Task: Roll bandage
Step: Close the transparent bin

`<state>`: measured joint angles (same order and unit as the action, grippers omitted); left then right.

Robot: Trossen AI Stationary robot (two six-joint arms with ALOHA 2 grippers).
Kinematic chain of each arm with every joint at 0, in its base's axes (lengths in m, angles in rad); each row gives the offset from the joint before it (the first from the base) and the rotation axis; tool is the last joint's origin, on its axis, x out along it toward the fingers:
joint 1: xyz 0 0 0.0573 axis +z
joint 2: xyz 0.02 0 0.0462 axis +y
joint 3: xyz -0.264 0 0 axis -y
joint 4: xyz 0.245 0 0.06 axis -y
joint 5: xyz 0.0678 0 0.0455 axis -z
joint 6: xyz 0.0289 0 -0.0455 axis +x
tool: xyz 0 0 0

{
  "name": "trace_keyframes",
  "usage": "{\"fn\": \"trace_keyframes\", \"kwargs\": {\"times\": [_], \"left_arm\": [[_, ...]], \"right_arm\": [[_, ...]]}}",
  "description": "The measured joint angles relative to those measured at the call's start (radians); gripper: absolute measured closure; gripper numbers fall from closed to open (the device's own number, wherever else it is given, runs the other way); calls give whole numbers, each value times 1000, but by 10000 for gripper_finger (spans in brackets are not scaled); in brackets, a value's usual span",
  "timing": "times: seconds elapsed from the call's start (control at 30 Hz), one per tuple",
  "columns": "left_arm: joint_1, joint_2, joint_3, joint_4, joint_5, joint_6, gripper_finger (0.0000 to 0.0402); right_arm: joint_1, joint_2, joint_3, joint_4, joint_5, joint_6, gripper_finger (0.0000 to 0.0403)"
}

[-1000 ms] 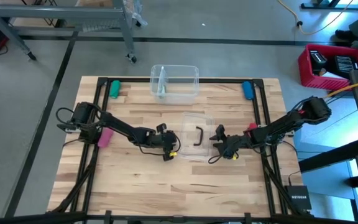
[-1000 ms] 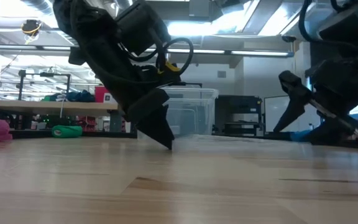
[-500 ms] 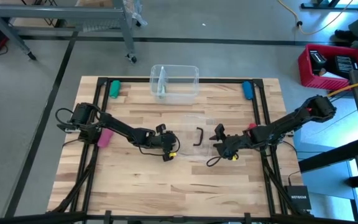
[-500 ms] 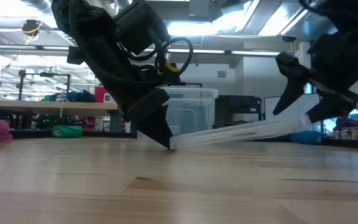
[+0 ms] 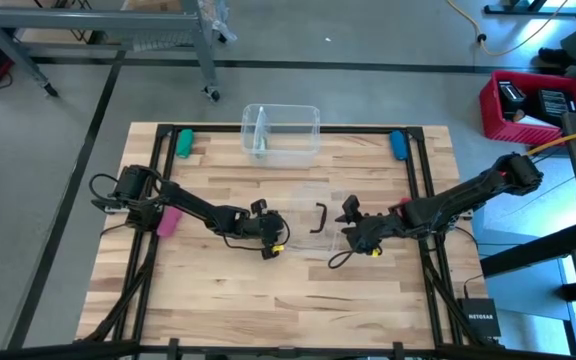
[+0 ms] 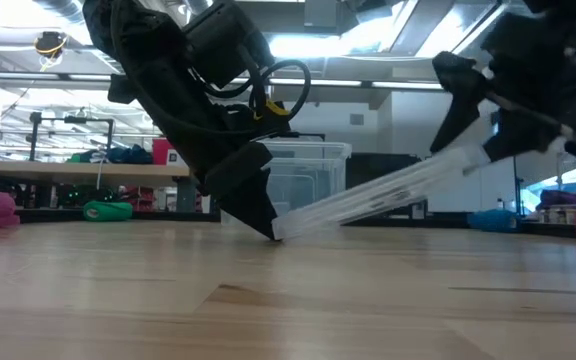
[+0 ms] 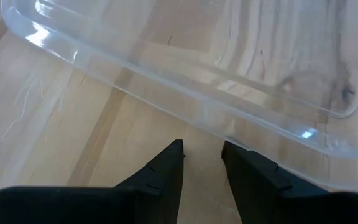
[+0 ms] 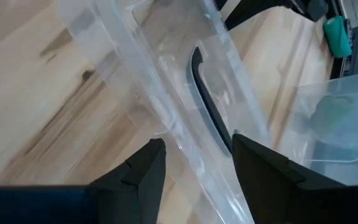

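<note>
- Low view: your right claw [image 6: 465, 122] grips the clear lid's [image 6: 368, 205] raised end, tilting it.
- Your left claw [image 7: 202, 163], slightly parted and holding nothing, sits at its low edge on the bench [image 6: 288, 300].
- Right wrist view: the bandage [image 8: 331, 117] seems to lie in the clear bin [image 8: 353, 90].

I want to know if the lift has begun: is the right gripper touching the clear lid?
Touching. In the low view the right gripper holds one edge of the clear lid up off the table; the right wrist view shows the lid between its fingers.
</note>
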<state>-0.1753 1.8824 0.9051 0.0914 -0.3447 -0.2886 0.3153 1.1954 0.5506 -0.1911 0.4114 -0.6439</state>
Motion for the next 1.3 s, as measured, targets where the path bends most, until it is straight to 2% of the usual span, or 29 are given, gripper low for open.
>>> {"fn": "trace_keyframes", "kwargs": {"times": [0.3,0.43,1.07,1.3], "left_arm": [[0,0,2,-1,0,-3,288],[-1,0,2,7,4,-4,288],[-31,2,18,21,-9,-26,288],[-50,2,24,77,38,-40,288]], "right_arm": [[-1,1,149,-163,-8,8,217],[-2,1,216,-168,-8,3,217],[-1,95,238,110,-38,-47,217],[-3,113,229,211,-37,-42,217]]}}
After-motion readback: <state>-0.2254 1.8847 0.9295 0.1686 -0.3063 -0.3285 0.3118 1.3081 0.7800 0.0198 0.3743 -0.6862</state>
